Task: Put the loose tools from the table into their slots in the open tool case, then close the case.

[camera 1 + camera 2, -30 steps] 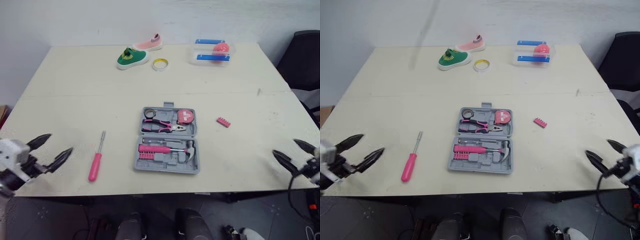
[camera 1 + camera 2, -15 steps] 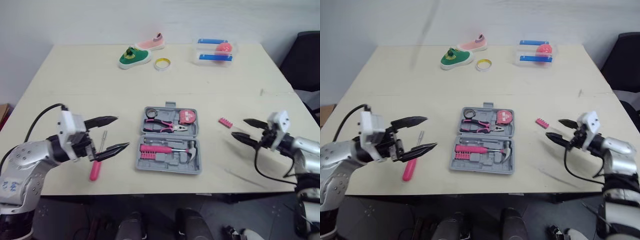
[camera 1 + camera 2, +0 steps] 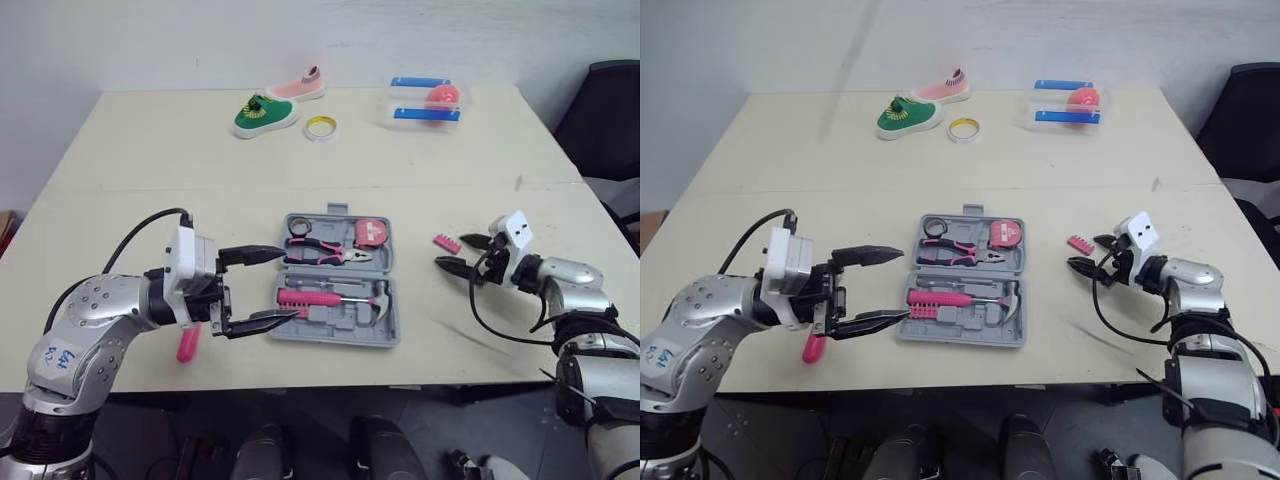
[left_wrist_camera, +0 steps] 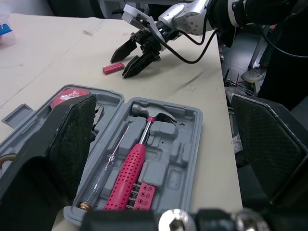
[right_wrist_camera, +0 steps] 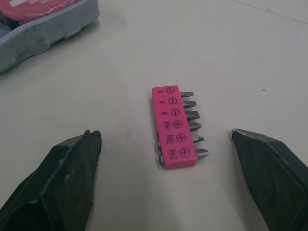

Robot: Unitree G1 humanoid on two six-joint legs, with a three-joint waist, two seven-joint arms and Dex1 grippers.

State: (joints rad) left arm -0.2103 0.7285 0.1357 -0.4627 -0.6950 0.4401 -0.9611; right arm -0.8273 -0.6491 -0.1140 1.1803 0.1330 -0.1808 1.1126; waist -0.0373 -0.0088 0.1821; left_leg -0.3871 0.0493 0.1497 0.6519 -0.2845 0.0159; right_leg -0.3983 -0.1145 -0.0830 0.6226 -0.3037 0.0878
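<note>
My right claw [image 3: 452, 251] stands open, flanking the small pink plastic bit holder [image 5: 172, 127] (light, stiff, probably slick); I'd pinch the bar across its long sides, where the steel tips stick out.

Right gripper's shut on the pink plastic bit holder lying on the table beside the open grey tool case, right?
No: the right gripper is open, a finger on each side of the pink plastic bit holder, not touching it, per the right wrist view. The holder does lie on the table beside the open grey tool case.
</note>
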